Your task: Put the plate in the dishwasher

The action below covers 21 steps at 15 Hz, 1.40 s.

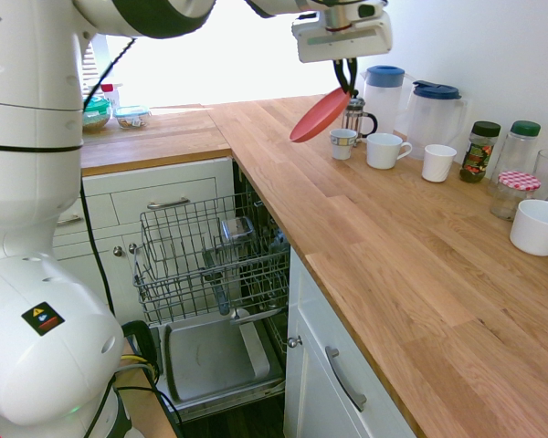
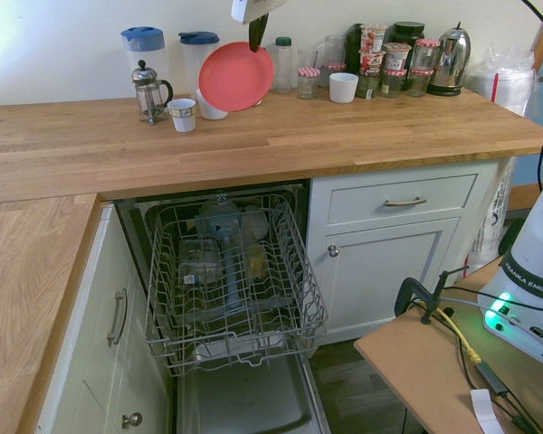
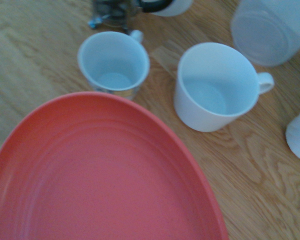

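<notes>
The pinkish-red plate (image 1: pixel 319 116) hangs tilted in the air above the wooden counter, gripped at its upper rim by my gripper (image 1: pixel 347 88), which is shut on it. From the other side the plate (image 2: pixel 236 77) faces the camera below the dark fingers (image 2: pixel 257 34). Close up, the plate (image 3: pixel 100 175) fills the lower half of the wrist view. The dishwasher (image 1: pixel 215 274) stands open below the counter corner, its wire rack (image 2: pixel 228 271) pulled out and its door (image 1: pixel 215 358) folded down.
Under the plate stand a small patterned cup (image 1: pixel 343 143), a white mug (image 1: pixel 384 151) and a French press (image 1: pixel 356 117). Two jugs (image 1: pixel 434 114), jars (image 1: pixel 480 151) and a white bowl (image 1: pixel 538 226) line the wall. The rack holds some dishes.
</notes>
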Tool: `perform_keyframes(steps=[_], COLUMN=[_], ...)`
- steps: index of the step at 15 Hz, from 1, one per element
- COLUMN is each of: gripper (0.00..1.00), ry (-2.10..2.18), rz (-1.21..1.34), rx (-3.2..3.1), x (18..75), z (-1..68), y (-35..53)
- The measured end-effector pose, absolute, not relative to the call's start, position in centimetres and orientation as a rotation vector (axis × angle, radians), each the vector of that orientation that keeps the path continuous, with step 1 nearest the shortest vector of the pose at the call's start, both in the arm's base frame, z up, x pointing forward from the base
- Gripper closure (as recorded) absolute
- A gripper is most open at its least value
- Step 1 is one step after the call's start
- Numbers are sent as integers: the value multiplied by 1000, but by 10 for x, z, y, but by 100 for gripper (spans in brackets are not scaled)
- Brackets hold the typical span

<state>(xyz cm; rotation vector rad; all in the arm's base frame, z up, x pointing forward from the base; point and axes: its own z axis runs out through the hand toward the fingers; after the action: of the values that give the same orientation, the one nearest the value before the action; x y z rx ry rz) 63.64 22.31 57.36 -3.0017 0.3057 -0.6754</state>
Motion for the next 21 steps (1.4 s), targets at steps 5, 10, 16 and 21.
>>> perform_keyframes(steps=[5,10,16,21], gripper=[100,100,100,100], ry=[-47,-120,-403,-528], rz=[-967,-1119,-1433,-1757], rx=[-3107,-3107,-3115,-3170], x=[540,512,439,384], z=[582,583,581,548], y=[300,323,411,470])
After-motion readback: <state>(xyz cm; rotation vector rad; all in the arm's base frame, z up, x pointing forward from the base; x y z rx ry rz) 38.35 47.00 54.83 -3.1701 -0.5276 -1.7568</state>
